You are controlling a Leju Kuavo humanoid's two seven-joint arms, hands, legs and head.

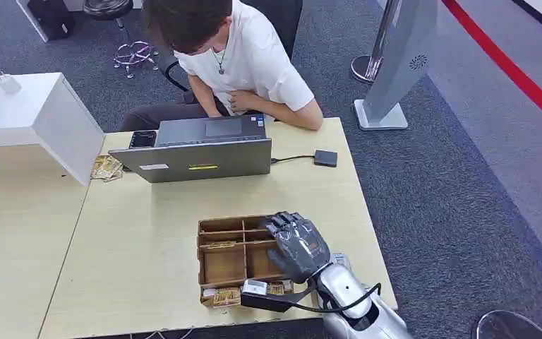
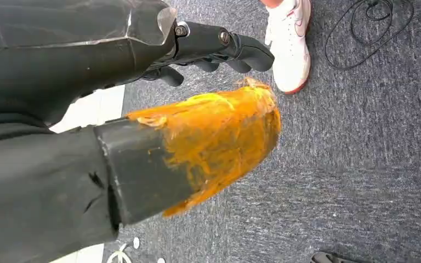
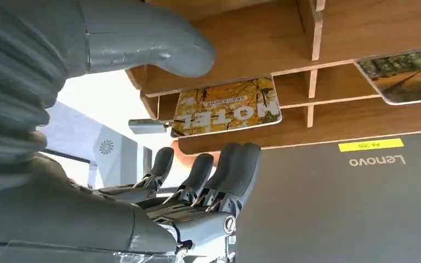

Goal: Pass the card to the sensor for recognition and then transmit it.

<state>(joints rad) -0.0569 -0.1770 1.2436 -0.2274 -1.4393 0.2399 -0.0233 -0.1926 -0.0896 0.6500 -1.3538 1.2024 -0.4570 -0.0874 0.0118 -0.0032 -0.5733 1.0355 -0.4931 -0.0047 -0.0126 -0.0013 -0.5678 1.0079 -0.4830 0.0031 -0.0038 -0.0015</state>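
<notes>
My right hand (image 1: 298,246) hovers over the right side of a wooden divided box (image 1: 219,265) near the table's front edge. Its thumb and fingers (image 3: 219,164) are apart with nothing between them. In the right wrist view a yellow card marked HOTEL (image 3: 227,107) lies in one compartment, just beyond the fingertips. A second card (image 3: 405,74) lies in another compartment. The small black sensor (image 1: 325,157) sits on the table's far right, cabled to the laptop. My left hand (image 2: 219,46) hangs over the carpet, holding nothing.
A person sits behind an open grey laptop (image 1: 201,152) at the table's far edge. More cards (image 1: 219,295) lie in the front of the box and a few (image 1: 106,167) left of the laptop. A white cabinet (image 1: 35,120) stands at the left. A person's shoe (image 2: 290,44) is on the carpet.
</notes>
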